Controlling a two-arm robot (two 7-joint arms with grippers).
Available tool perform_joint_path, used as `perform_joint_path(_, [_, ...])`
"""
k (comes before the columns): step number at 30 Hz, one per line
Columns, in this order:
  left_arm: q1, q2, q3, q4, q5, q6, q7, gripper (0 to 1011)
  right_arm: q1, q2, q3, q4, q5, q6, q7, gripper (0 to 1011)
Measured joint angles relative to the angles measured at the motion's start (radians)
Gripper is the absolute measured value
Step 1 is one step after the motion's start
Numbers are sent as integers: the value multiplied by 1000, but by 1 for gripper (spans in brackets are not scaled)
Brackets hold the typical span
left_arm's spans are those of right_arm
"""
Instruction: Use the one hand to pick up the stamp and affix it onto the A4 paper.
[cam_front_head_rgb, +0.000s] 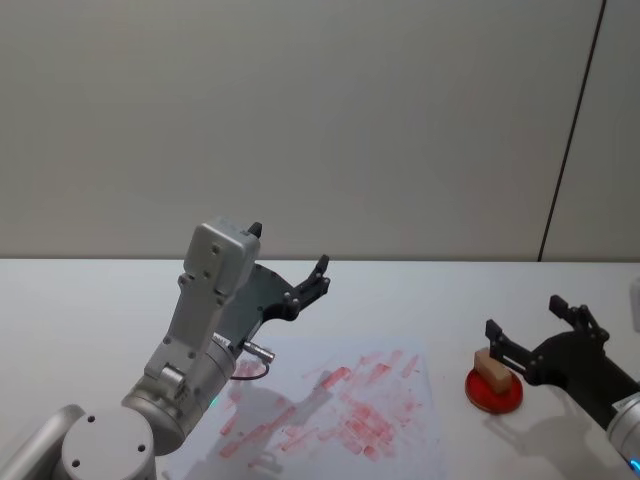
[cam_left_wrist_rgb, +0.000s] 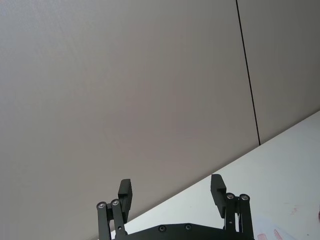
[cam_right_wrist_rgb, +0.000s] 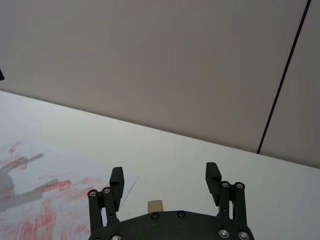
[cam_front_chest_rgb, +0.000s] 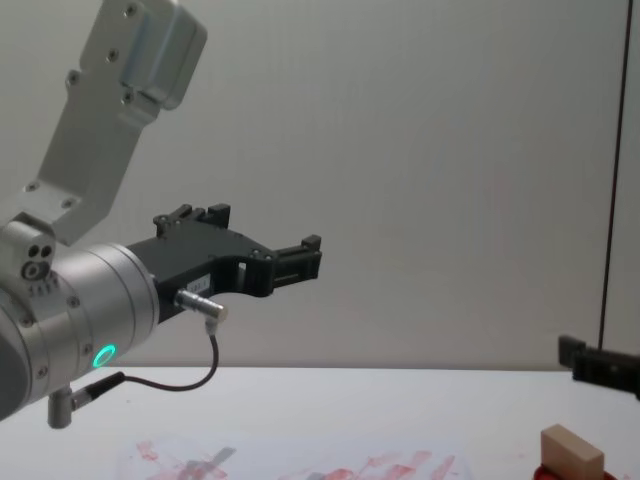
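Seen from the head camera, the right claw (cam_front_head_rgb: 524, 316) hangs with its jaws spread wide just above the stamp (cam_front_head_rgb: 490, 366). The stamp sits on a round red pad (cam_front_head_rgb: 497, 393) on the white surface (cam_front_head_rgb: 80, 300), beside the red-smeared A4 paper (cam_front_head_rgb: 345, 405). The left claw (cam_front_head_rgb: 290, 247), equally wide, is held high over the paper's far edge. In the left wrist view its fingers frame the grey wall (cam_left_wrist_rgb: 125, 75). In the right wrist view the stamp peeks up between the spread fingers. From the chest, one right finger seems clear of the stamp, though the picture's edge cuts it off.
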Motion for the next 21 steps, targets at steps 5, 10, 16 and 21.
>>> perform_joint_path(5, [0, 0, 0, 0, 0, 0, 0, 1002, 5, 1, -2, 25, -12, 7, 23, 1001])
perform_joint_path(10, [0, 0, 0, 0, 0, 0, 0, 1002, 12, -3, -8, 49, -31, 12, 45, 1001])
perform_joint_path(16, [0, 0, 0, 0, 0, 0, 0, 1002, 24, -15, -18, 82, -53, 16, 60, 1001])
perform_joint_path(21, [0, 0, 0, 0, 0, 0, 0, 1002, 36, -25, -25, 109, -66, 21, 66, 1001])
